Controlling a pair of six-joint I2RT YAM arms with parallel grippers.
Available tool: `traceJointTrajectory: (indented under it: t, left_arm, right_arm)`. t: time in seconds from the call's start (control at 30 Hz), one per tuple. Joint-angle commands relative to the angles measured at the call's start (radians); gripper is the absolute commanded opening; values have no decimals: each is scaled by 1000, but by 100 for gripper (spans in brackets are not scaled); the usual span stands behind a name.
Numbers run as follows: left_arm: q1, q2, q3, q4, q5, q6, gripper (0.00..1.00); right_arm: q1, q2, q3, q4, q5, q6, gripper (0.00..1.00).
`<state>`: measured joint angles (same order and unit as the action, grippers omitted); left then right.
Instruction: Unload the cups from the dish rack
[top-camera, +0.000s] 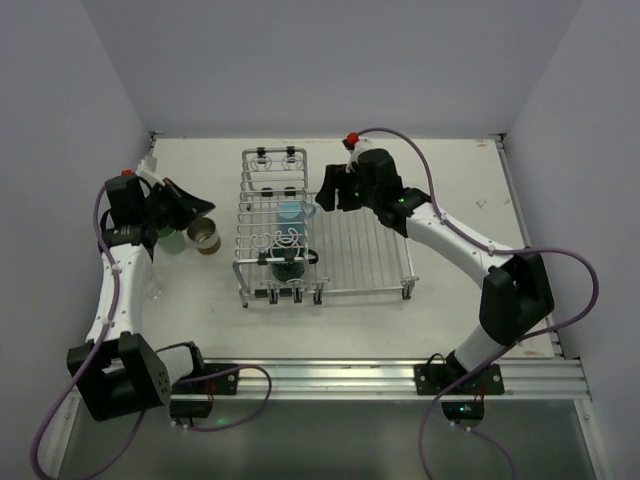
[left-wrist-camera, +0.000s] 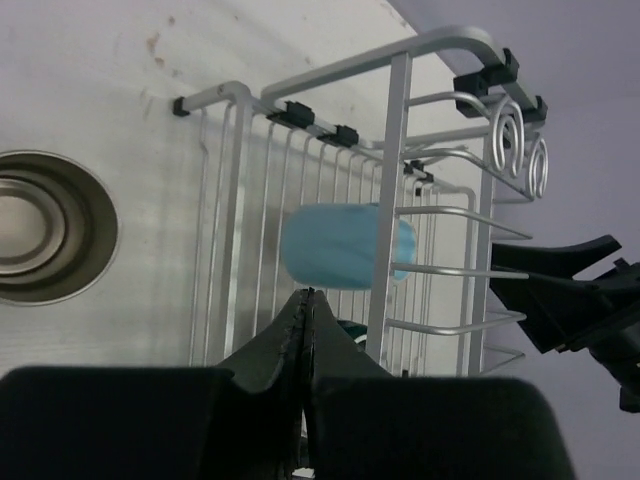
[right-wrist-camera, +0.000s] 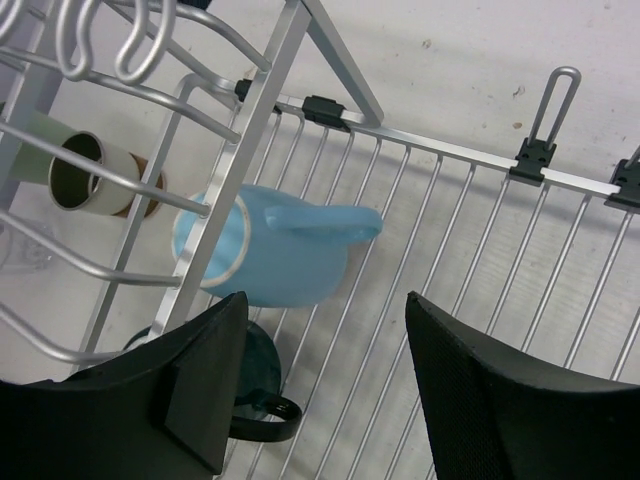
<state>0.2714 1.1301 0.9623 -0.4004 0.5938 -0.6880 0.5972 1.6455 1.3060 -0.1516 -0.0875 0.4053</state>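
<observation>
The silver wire dish rack (top-camera: 362, 291) stands mid-table. A light-blue handled mug (top-camera: 291, 212) stands in the raised left section, with a dark teal cup (top-camera: 288, 267) nearer the front. My right gripper (top-camera: 333, 192) hovers open just right of the blue mug (right-wrist-camera: 290, 250) and holds nothing. On the table left of the rack stand a brown cream-lined cup (top-camera: 206, 237) and a pale green cup (top-camera: 172, 241). My left gripper (top-camera: 206, 207) is shut and empty above the brown cup (left-wrist-camera: 45, 240), pointing at the rack (left-wrist-camera: 400, 110).
White walls close in the table on the left, back and right. The rack's flat grid section (right-wrist-camera: 470, 260) to the right holds nothing. The arm bases sit on a metal rail (top-camera: 350, 375) at the near edge.
</observation>
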Motion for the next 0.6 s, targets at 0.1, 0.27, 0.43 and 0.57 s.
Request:
traceJointTrajectory:
  t: [0.1,0.27,0.43,0.57]
  left_arm:
    - [-47,120,-128,225,271,-76,0]
    - [-74,204,-191,342,330,-117,0]
    - [-104,279,-226,534,374,-189,0]
    - [-155,367,-226,639,394,-249,0]
  right_arm:
    - [-8,-85,-30,23,17,15,67]
    - [-16,-104,-56,26,11,9,67]
    - [-30,-107,-82,46,-1,15,67]
    - [-36,-92,-86,53,-12,20,67]
